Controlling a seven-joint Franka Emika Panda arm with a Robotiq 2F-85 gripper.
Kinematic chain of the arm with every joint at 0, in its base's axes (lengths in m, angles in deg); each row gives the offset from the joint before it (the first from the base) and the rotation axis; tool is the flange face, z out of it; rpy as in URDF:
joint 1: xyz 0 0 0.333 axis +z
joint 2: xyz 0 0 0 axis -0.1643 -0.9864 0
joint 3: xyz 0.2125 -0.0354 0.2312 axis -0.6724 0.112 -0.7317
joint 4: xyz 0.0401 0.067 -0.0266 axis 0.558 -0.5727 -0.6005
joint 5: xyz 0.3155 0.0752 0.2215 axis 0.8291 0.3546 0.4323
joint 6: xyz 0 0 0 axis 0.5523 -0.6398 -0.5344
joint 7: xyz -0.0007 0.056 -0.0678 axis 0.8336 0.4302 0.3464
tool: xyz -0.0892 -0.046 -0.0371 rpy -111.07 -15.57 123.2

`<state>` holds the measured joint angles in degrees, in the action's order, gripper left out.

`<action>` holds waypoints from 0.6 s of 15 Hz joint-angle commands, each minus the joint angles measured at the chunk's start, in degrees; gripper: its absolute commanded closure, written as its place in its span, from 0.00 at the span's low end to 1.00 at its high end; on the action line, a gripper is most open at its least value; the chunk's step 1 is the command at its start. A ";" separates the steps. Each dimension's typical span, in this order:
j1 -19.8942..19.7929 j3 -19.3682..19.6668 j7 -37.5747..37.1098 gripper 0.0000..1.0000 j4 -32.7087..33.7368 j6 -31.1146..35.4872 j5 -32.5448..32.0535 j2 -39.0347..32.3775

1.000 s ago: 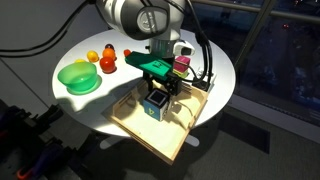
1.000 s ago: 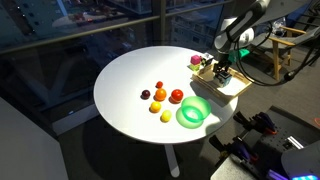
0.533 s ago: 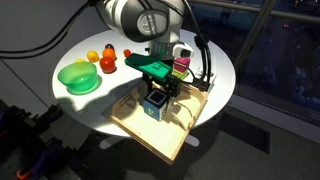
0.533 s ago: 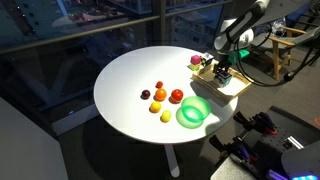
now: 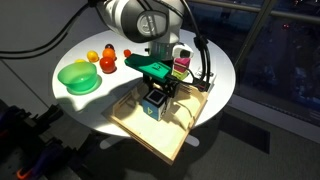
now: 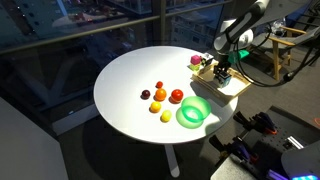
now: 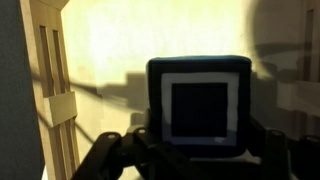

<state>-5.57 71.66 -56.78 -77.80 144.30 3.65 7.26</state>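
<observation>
Block sits on the wooden tray at the edge of the table, gripper directly above. Bowl and fruit lie together on the table, well apart from the tray.

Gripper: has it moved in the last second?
No. In an exterior view the gripper stays at the dark cube, in the same spot against the wooden tray.

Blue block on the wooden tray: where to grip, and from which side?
Grip two opposite flat side faces of the blue block, coming straight down from above. It sits flat and square on the wooden tray, top face up, with bare tray around its sides. In the wrist view the fingers stand either side of it.
</observation>
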 commanded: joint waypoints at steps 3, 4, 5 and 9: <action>-1.24 -1.22 0.66 0.61 -0.07 0.42 -0.28 0.40; -1.25 -1.24 0.65 0.68 -0.02 0.37 -0.25 0.37; -1.25 -1.24 0.64 0.73 -0.01 0.38 -0.26 0.37; -1.26 -1.24 0.66 0.87 0.00 0.39 -0.27 0.36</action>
<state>-5.57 71.60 -56.78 -77.74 144.30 3.65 7.50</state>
